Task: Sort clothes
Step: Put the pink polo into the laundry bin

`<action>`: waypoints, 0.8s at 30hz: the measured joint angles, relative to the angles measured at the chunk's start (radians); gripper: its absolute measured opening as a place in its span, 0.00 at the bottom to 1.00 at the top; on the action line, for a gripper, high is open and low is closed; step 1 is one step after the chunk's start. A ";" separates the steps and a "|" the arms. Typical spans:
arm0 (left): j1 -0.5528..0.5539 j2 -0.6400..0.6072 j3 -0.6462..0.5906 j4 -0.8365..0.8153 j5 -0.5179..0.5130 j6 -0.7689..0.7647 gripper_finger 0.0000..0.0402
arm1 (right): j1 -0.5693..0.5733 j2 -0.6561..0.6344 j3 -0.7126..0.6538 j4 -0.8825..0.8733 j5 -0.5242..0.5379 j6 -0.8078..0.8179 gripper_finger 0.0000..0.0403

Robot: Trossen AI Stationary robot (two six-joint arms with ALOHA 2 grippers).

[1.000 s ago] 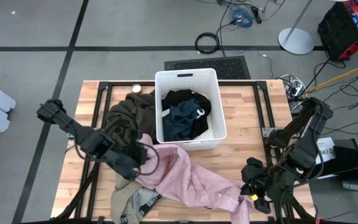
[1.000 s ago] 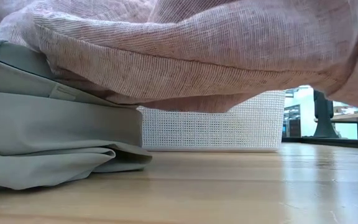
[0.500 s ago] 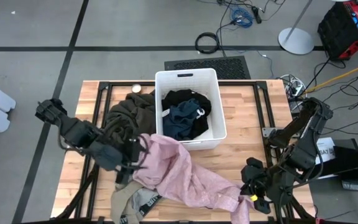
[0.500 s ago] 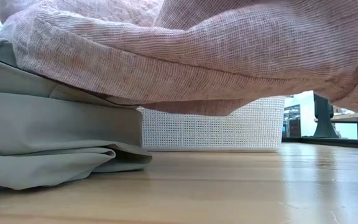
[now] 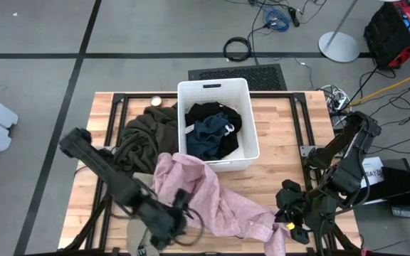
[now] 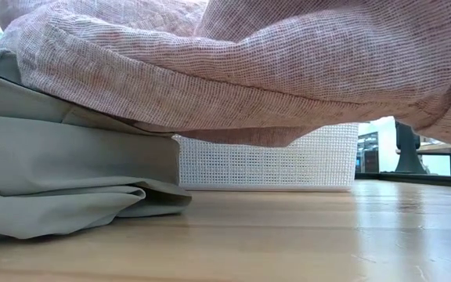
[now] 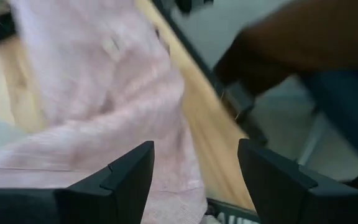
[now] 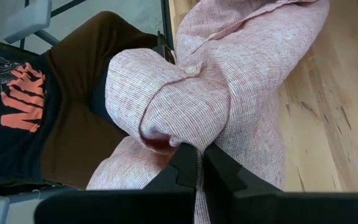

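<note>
- Right now the left claw hangs released and empty over the near left part of the surface, beside the near-left edge of the pale pink garment.
- Meanwhile the right claw sits clenched on a fold of that same pink cloth, near the surface's near right corner.
- To do this step well, the left claw should probably drop straight onto a thick bunched fold, not a flat single layer, and close on pink fabric alone, leaving the beige garment lying under it.
- Both claws then likely need to lift together, high enough that the trailing cloth clears the rim of the white bin.
- Pink cloth is a thin, fine-striped weave, crumpled and spread from the bin's near wall toward the near right; a button shows in the right wrist view.
- Dark olive garment is heaped left of the bin; black and navy-teal pieces lie inside it.
</note>
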 joint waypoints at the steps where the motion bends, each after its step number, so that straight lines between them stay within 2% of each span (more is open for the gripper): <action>1: 0.004 0.033 0.000 -0.001 -0.004 0.014 0.60 | 0.000 0.000 0.000 0.000 0.000 0.000 0.00; 11: 0.009 0.250 0.000 -0.073 -0.057 0.047 0.60 | 0.000 0.000 0.000 0.001 -0.001 0.004 0.00; 21: 0.011 0.346 0.000 -0.087 -0.126 0.040 0.60 | 0.000 0.000 0.000 0.001 0.018 -0.016 0.00; 24: 0.013 0.345 0.000 -0.087 -0.146 0.039 0.54 | 0.000 0.000 0.000 0.001 0.018 -0.016 0.00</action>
